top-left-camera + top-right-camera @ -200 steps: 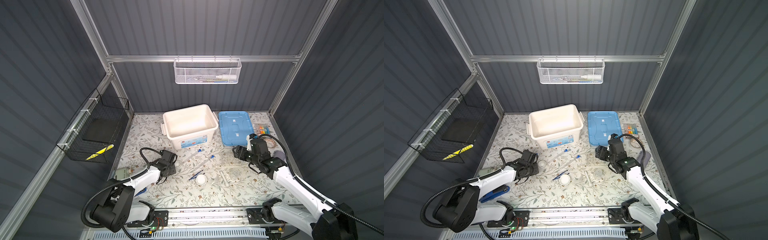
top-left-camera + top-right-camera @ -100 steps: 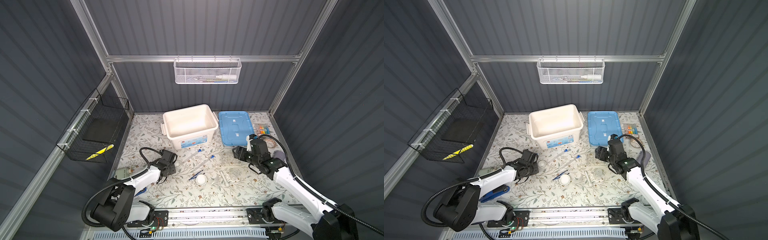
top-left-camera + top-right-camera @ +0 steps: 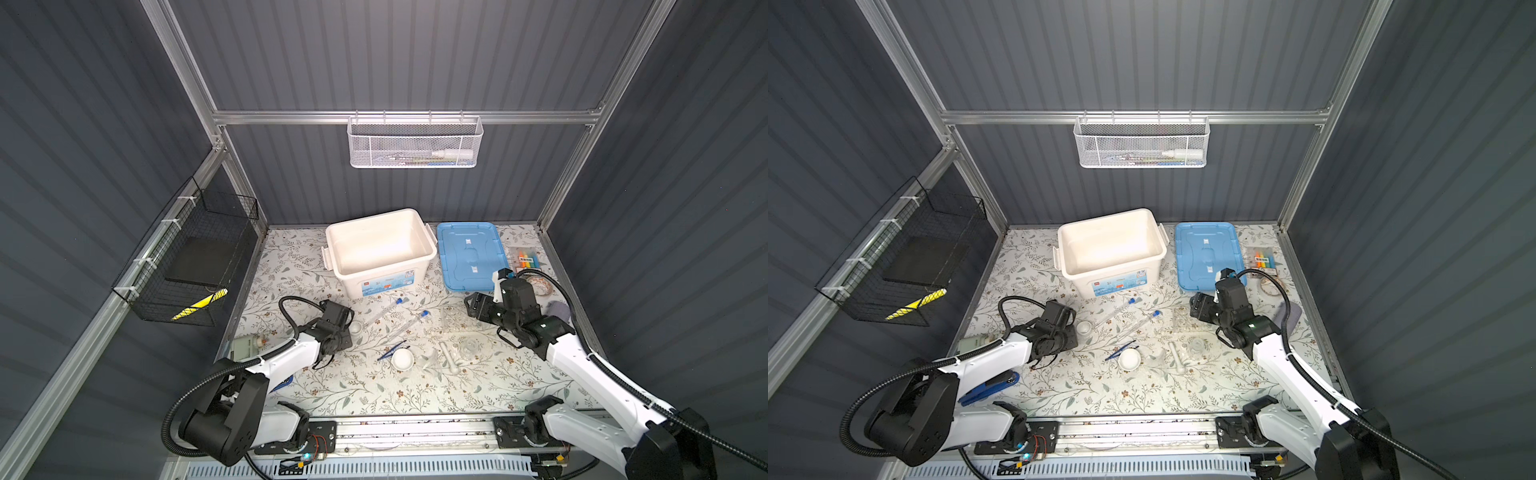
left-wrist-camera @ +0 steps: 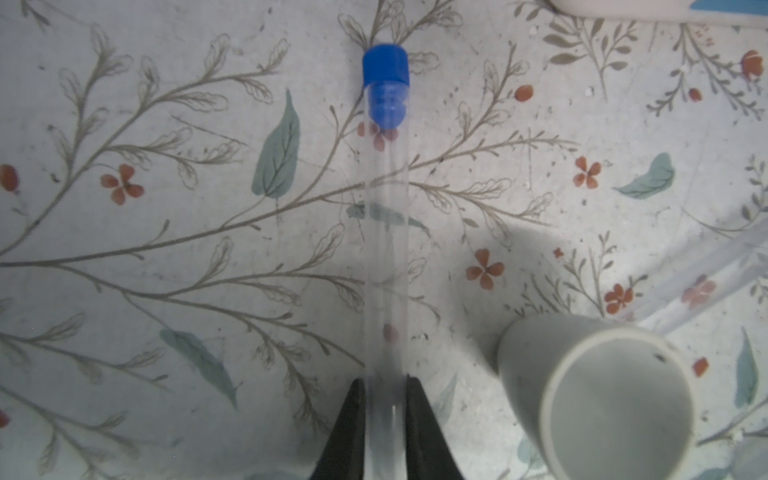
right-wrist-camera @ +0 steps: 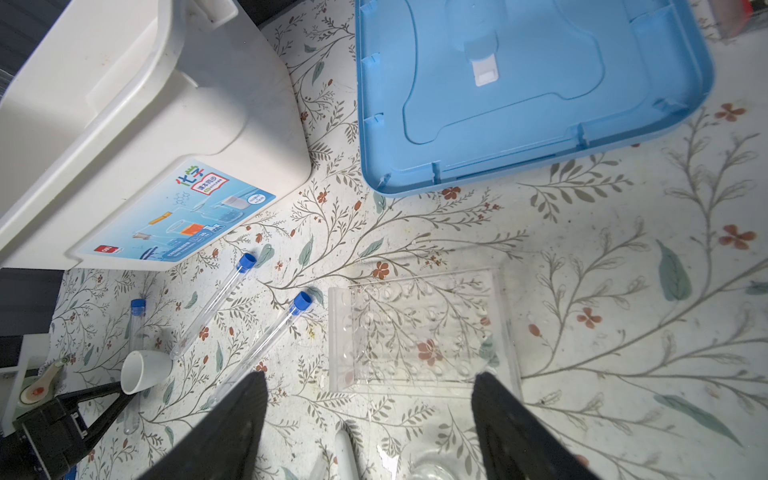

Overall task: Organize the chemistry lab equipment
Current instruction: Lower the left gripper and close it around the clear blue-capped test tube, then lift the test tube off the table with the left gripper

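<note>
Box point(image 3: 353, 282): empty. Dishes point(image 3: 402, 359), rack point(image 5: 415, 332), tweezers point(image 3: 392, 350): loose on tabletop point(image 3: 374, 395). Left hand point(image 4: 385, 388): clamped on a test tube point(image 4: 385, 249). Right hand point(image 5: 370, 376): open near rack.

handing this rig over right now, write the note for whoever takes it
Left gripper: shut on a blue-capped test tube near its closed end; cannot tell if it is lifted.
Right gripper: open, holding nothing, above the clear tube rack.
Lying loose: second test tube, third test tube, small white cup, white dish, tweezers, pestle, small glassware.
Done: nothing stored; white bin is empty, blue lid beside it.
Left: everything.
</note>
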Controlling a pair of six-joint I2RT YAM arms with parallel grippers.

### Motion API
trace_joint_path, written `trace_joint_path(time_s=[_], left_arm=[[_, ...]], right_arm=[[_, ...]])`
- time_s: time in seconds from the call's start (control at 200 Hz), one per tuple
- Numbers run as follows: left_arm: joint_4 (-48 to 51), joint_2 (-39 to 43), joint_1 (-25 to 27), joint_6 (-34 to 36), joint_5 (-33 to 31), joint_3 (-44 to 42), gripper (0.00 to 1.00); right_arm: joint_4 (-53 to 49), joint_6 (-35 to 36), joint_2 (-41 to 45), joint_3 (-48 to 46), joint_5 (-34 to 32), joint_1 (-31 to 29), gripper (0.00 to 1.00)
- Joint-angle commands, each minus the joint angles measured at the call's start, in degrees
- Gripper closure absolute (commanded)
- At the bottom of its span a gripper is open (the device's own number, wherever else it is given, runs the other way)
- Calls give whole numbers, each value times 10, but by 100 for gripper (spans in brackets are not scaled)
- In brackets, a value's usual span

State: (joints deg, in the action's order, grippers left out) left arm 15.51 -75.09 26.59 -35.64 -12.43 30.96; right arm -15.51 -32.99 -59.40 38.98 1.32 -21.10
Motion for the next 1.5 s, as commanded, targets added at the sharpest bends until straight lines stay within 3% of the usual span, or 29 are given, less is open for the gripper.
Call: trace_joint_path(time_s=[0.0, 0.675, 1.496], left_arm=[[23, 17, 1, 0, 9, -8, 85], [111, 152, 1, 15, -25, 18, 87], [73, 152, 3, 86, 100, 53, 88]], right_arm=[[-6, 1, -1, -8, 6, -3, 20], [35, 1, -29, 6, 67, -16, 22], [88, -18, -119, 45, 119, -51, 24]])
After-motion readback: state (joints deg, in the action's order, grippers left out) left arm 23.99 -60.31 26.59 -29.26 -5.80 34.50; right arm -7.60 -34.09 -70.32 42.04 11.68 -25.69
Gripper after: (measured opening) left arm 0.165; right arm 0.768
